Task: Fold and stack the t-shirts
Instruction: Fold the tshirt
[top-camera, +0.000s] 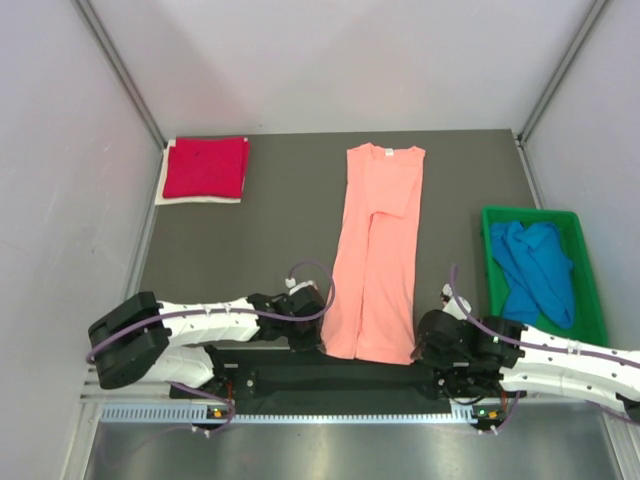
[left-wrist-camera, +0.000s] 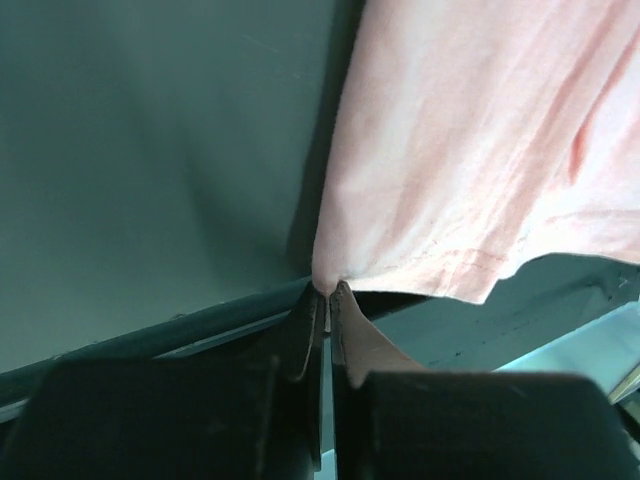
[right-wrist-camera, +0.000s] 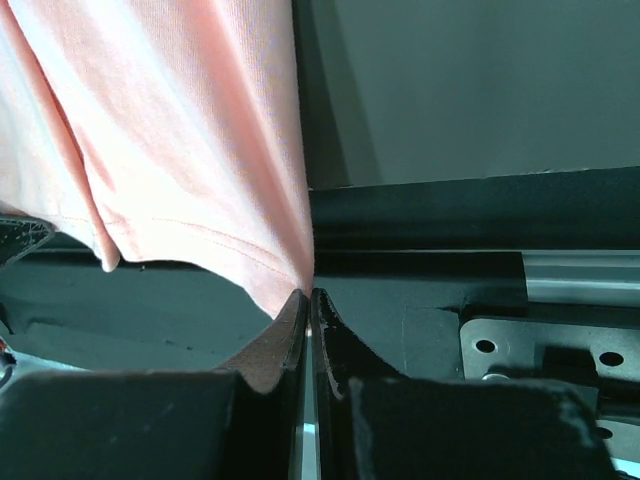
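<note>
Left pincer (left-wrist-camera: 327, 290) and right pincer (right-wrist-camera: 305, 293), each closed to a slit on one near hem corner of the salmon-pink t-shirt (top-camera: 378, 250). The cloth enters the tips and rises from them in a taut fan. The shirt lies between the two pincers and runs away from them as a long narrow strip on the grey surface (top-camera: 270, 230), sides turned in and collar at the far end. Holding both corners at once would let the hem travel level, probably toward the collar for a crosswise fold.

Far beyond the left pincer and to its outer side rests the crimson-red t-shirt (top-camera: 205, 167), already a neat square. A white layer (top-camera: 165, 185) shows under its edge; what that is cannot be told. Just outside the right pincer, the blue t-shirt (top-camera: 535, 270) lies crumpled in the green tray (top-camera: 597, 320), its outline unreadable.

How deep the cloth sits between the pads is hidden. Both wrist views cut off the shirt's far end.
</note>
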